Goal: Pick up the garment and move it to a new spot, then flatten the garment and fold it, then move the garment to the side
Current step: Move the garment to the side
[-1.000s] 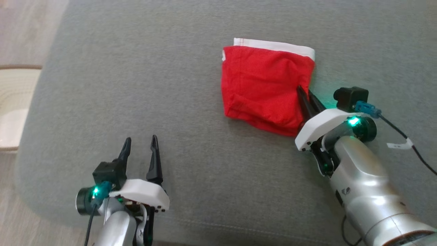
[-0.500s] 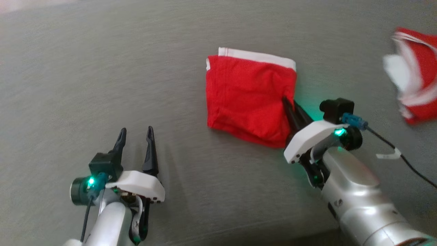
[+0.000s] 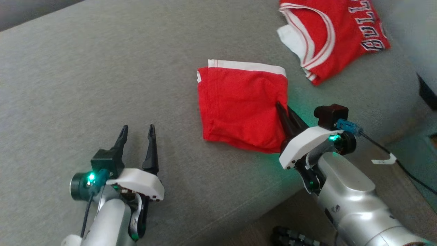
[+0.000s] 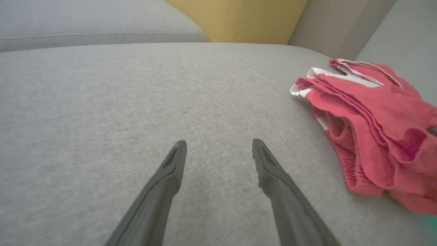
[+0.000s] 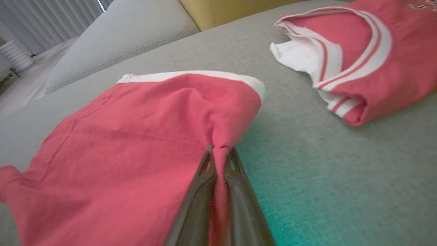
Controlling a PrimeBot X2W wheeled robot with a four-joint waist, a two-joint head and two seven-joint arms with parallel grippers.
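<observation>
Pinching the right-hand edge of the folded red garment (image 3: 235,102), my right gripper (image 3: 282,106) has its two dark fingers pressed together on a raised tuck of the cloth. In my right wrist view the fabric rises into a small ridge that runs down between the closed fingers (image 5: 201,177). The garment lies folded into a rough square with a white band (image 3: 247,65) along its far edge, flat on the grey seat cushion (image 3: 102,68) near the cushion's front right edge. My left gripper (image 3: 138,128) hovers low over bare cushion well to the left of the garment. Its fingers are spread wide with nothing between them, and in my left wrist view the grey weave shows in the gap.

Beyond the garment and apart from it, a red jersey (image 3: 334,37) with white trim and dark lettering lies crumpled on the same cushion. The cushion is a finely woven grey fabric, and a green glow from my wrist light (image 3: 333,137) falls on it beside the garment. A second grey cushion (image 5: 116,37) sits further back, with a yellow cushion (image 4: 235,20) behind it. Pale vertical curtains (image 5: 58,20) hang at the far left of my right wrist view.
</observation>
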